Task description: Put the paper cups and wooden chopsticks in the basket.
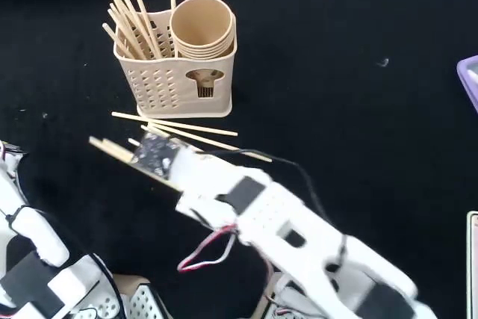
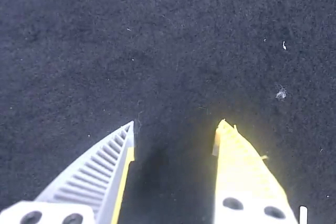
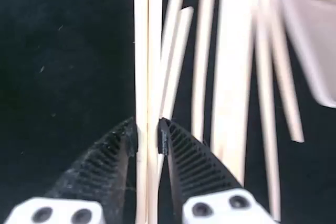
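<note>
**Right end effector [image 3: 148,130] pinched on a chopstick pair [image 3: 142,51]**
The pair's long axis ran roughly in line with the fingers, level, near loose chopsticks [image 1: 179,126]. The basket [image 1: 175,87] stood just beyond, nearer this arm. The left end effector [image 2: 176,124] hung spread over the worktop [image 2: 157,35].

Cream perforated basket [image 1: 175,87], tan cups [image 1: 203,28], pale chopsticks [image 1: 179,126], black table [image 1: 358,110].
</note>
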Controlling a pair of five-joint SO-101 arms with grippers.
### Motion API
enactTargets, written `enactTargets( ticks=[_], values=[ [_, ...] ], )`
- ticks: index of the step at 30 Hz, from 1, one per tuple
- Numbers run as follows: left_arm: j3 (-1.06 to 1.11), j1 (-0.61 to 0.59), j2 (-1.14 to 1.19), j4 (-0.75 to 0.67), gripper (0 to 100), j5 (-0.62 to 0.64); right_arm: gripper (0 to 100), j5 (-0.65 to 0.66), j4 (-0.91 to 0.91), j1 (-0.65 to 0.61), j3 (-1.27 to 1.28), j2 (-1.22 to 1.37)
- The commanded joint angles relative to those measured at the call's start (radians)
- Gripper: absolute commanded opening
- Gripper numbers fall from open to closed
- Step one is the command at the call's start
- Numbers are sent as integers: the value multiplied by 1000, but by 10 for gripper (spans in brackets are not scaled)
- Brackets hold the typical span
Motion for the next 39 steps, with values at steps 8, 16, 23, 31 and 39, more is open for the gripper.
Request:
enactTargets(
  ticks=[8, 16, 23, 31, 39],
  values=[
    [-42, -5, -35, -5, 241, -3, 11, -6, -199, 44, 16, -550],
    [-42, -2, -35, -5, 241, -3, 11, -104, -770, 54, -44, -443],
    [-42, -2, -35, -3, 241, -3, 11, -127, -977, 123, -269, -82],
    [-42, -5, -35, -3, 241, -3, 11, -267, -974, 184, -624, 355],
    [-41, 8, -35, 3, 241, -3, 11, -261, -976, 198, -707, 618]
  ],
)
